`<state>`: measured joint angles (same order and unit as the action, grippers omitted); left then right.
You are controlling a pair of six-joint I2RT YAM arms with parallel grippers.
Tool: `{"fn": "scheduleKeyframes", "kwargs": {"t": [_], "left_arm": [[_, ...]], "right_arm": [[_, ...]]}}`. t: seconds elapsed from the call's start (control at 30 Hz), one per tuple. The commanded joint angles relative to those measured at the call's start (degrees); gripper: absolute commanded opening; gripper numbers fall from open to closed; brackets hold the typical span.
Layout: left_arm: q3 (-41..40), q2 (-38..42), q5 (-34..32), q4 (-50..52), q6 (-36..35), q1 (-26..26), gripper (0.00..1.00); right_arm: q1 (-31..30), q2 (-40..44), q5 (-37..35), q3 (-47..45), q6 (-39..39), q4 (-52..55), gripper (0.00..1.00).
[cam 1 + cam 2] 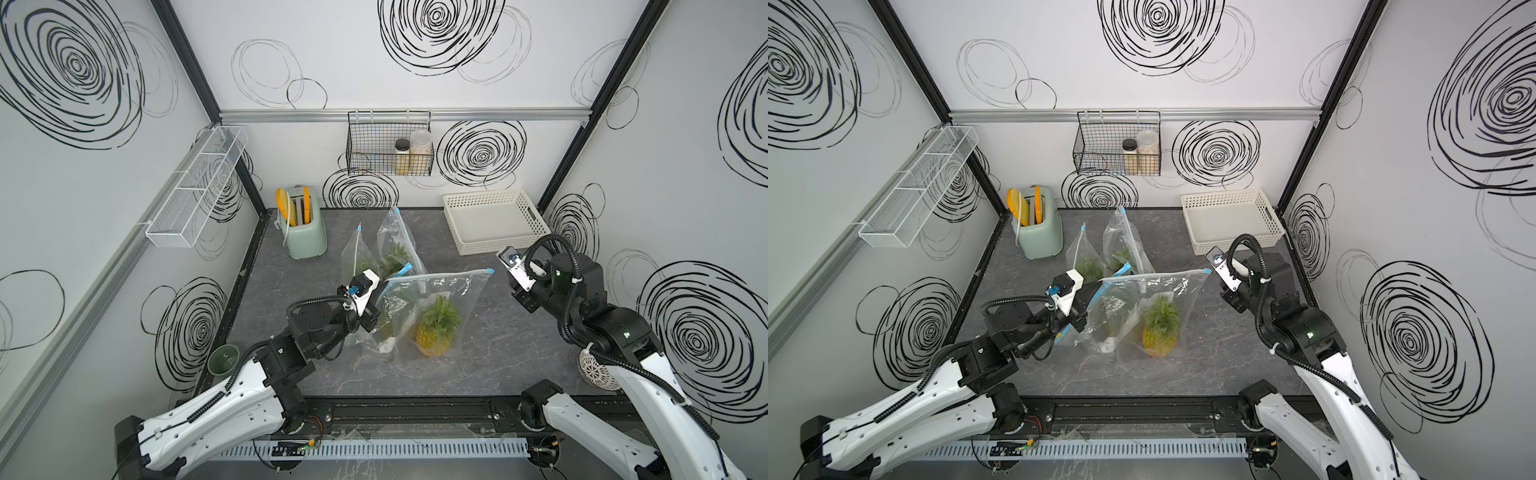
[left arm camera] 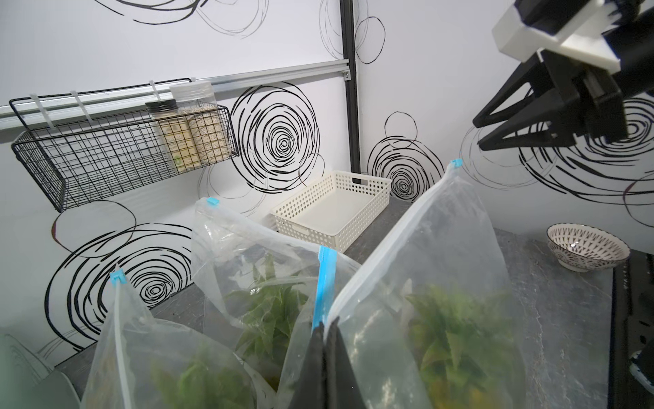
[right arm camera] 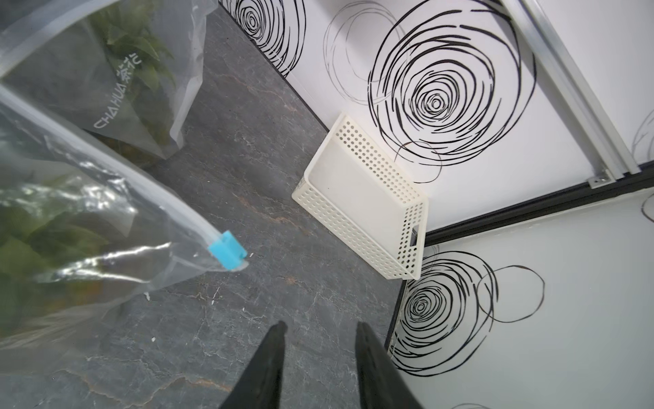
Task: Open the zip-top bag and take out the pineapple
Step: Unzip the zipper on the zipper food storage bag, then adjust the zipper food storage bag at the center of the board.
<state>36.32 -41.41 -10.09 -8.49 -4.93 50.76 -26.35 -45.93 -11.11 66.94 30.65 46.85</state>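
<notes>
Pineapple stands inside a clear zip-top bag in the middle of the table, the bag's top corner pinched by the closed left gripper, while the right gripper, jaws parted and empty, sits near the blue slider; the slick film could slip free and the bag slump.

White walls with black swirls enclose a grey marbled tabletop, evenly lit.

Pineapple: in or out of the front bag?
In. Pineapple sits inside the front bag, plastic around it. Left gripper is shut on the bag's corner; right gripper is open, apart from it.
</notes>
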Motion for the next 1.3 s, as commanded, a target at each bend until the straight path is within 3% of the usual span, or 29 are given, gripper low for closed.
{"fn": "scheduleKeyframes", "kwargs": {"t": [0.0,0.03,0.23,0.37,0.63,0.73,0.93,1.1,1.27], "left_arm": [[0.2,1.2,-2.6,-6.8,2.6,1.1,0.02],[0.2,1.2,-2.4,-6.6,2.8,1.4,0.02],[1.4,1.4,0.2,-4.0,4.9,3.6,0.41],[3.4,1.5,0.8,0.1,4.7,5.3,0.55],[17.7,-3.2,3.0,15.3,-1.3,8.4,0.66],[30.1,-11.3,8.3,27.0,-4.2,8.4,0.71],[56.9,-35.0,14.5,51.1,-5.5,8.9,0.74],[67.2,-46.6,16.9,58.4,-7.1,10.4,0.75],[72.7,-53.5,13.6,63.8,-7.9,11.0,0.75]], "right_arm": [[0.1,-0.2,4.1,3.2,-3.8,2.0,0.41],[0.1,-0.6,5.1,3.8,-5.2,1.9,0.42],[0.1,-3.4,6.2,5.9,-13.3,2.1,0.46],[0.1,-4.8,5.3,6.1,-17.7,1.7,0.49],[0.1,-5.0,3.4,8.2,-24.1,0.3,0.56],[0.2,-6.0,3.0,10.1,-25.4,2.0,0.58],[0.3,-6.3,1.3,10.9,-29.0,4.6,0.61],[0.3,-4.2,1.3,8.0,-29.7,4.4,0.62],[0.5,-2.8,1.1,7.0,-28.7,4.5,0.63]]}}
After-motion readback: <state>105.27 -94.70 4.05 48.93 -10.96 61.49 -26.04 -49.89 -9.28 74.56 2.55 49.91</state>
